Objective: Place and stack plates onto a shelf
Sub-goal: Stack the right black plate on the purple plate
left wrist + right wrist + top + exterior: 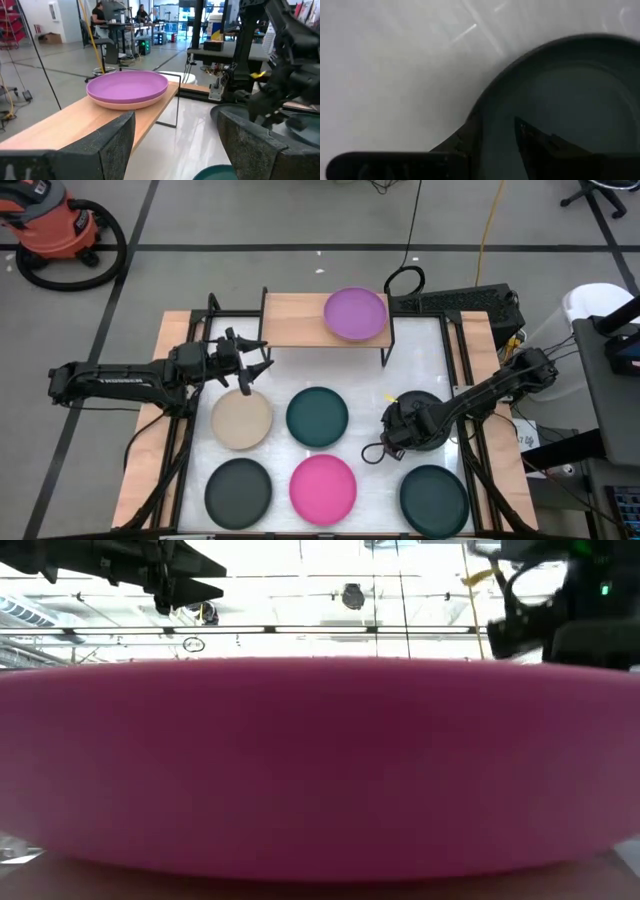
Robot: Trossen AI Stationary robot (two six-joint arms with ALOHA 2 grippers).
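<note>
Two plates sit stacked on the shelf [300, 320]: the purple plate [355, 313] rests on a salmon pink plate [125, 103], whose edge shows beneath it in my left wrist view. Six remain on the white table [370, 385]: beige plate [241, 420], middle teal plate [317, 416], front-left black plate [238, 489], hot pink plate [323, 488], front-right teal plate [434, 497], and a dark plate [580, 95] under my right gripper [392, 430]. That gripper straddles the dark plate's rim, one finger inside and one outside; I judge it not yet closed on the rim. My left gripper [248, 370] hangs between shelf and beige plate, fingers apart, holding nothing. The shelf's left half is bare. My right arm crosses the table's right side, near the shelf's legs.
</note>
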